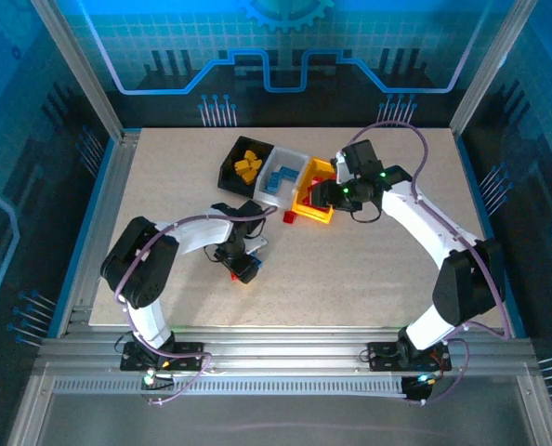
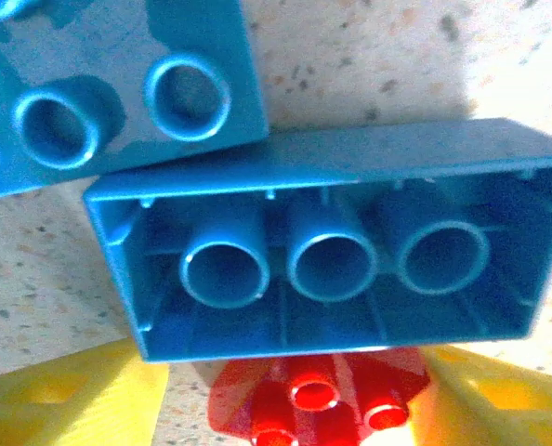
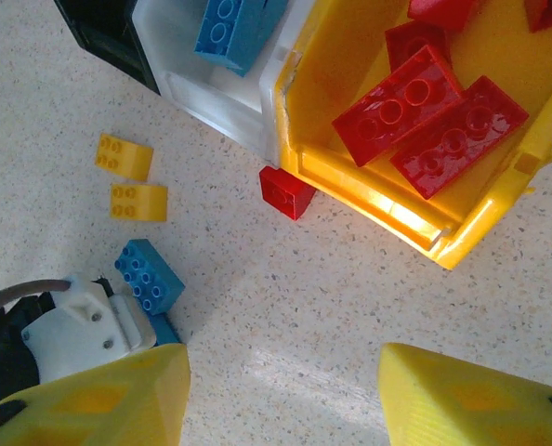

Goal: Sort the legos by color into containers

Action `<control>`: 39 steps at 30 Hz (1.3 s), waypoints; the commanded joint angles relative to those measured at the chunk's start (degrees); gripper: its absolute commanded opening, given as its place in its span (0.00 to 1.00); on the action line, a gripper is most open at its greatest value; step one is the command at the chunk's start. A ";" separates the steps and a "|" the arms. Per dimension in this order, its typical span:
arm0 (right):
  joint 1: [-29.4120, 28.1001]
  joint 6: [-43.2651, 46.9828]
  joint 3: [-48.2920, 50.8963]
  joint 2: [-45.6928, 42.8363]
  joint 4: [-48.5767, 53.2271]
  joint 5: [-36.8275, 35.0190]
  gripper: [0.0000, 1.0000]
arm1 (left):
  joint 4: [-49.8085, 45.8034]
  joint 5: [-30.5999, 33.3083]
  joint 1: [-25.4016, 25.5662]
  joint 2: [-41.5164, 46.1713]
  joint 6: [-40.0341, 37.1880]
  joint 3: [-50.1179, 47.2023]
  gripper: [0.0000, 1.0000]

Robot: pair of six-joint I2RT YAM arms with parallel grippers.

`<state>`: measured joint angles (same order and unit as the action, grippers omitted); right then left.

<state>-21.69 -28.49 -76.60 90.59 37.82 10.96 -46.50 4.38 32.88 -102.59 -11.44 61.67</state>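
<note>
The containers stand in a row: black (image 1: 231,165), white (image 1: 295,160), yellow (image 1: 311,216). My left gripper (image 2: 295,409) is low over the table, its yellow fingers (image 2: 72,400) on either side of a red lego (image 2: 318,400). A strip of table shows between the left finger and that brick. Just beyond lie a blue lego (image 2: 322,251) upside down and another blue one (image 2: 118,93). My right gripper (image 3: 281,400) hangs open and empty over the yellow bin (image 3: 369,186), which holds red legos (image 3: 425,111).
A loose red lego (image 3: 286,192) lies against the yellow bin's outer corner. Two yellow legos (image 3: 123,156) lie on the table near the black bin (image 3: 104,32). The black bin holds yellow pieces (image 1: 248,167). A blue brick (image 3: 239,28) lies in the white bin.
</note>
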 commanded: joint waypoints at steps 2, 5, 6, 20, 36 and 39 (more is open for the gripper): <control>-0.67 -0.43 -1.79 -0.56 -0.22 -0.41 0.57 | -0.12 1.88 2.31 -2.82 1.93 0.42 0.58; -0.67 -0.04 -1.79 -0.76 -0.03 -0.59 0.57 | -0.65 2.63 2.54 -3.23 3.22 0.40 0.44; -0.68 0.07 -1.68 -0.91 0.05 -0.76 0.57 | -1.03 2.94 2.59 -3.24 3.40 0.38 0.42; -0.29 -0.34 1.18 -1.22 -2.54 -0.16 0.59 | -8.46 2.80 1.53 4.80 9.86 3.06 0.30; 6.82 -6.39 13.88 -10.28 -8.09 0.24 0.60 | 28.97 -31.24 -8.81 9.05 60.95 8.15 0.31; 8.01 -7.95 18.04 -14.83 -9.24 -0.72 0.60 | 28.47 -30.37 -6.50 1.53 61.23 17.94 0.31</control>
<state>-15.22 -33.95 -61.47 79.99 30.57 11.57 -25.78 -22.20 24.47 -96.25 41.36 72.18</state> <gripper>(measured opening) 0.600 0.320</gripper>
